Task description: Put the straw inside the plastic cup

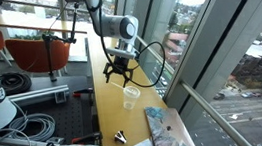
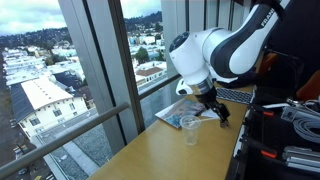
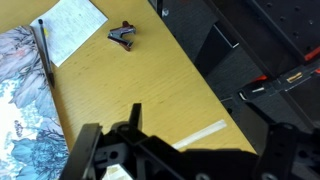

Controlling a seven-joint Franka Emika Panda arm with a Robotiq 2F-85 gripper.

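- Jaws of the gripper [image 1: 122,80] stand spread apart and pinch nothing; the wrist view shows the same.
- Gripper hangs above the tabletop [image 1: 106,111], clear of it, with the cup [image 1: 131,98] just below and slightly to one side.
- Cup stands upright on the tabletop in both exterior views, free of the jaws. It is clear plastic, and its contents, apart from the straw, cannot be made out.
- Pen or pencil [image 3: 43,48] appears in the wrist view as a very thin, straight, grey-looking stick. It lies flat along the line where the magazine [image 3: 25,115] meets the white paper [image 3: 75,25].
- Straw is free of the jaws, and it is in the cup.
- Clip [image 3: 122,35], small and dark, lies on bare tabletop near the paper, apart from the straw.
- Magazine, printed in a blue pattern, lies at the window edge of the tabletop, and the paper lies just beside it.
- Short pale strip [image 3: 200,133] shows above the tabletop close to the jaws in the wrist view; it is the straw.
- Tabletop runs along a tall window [image 1: 208,43], with the arm's base and cables on the side away from the glass.
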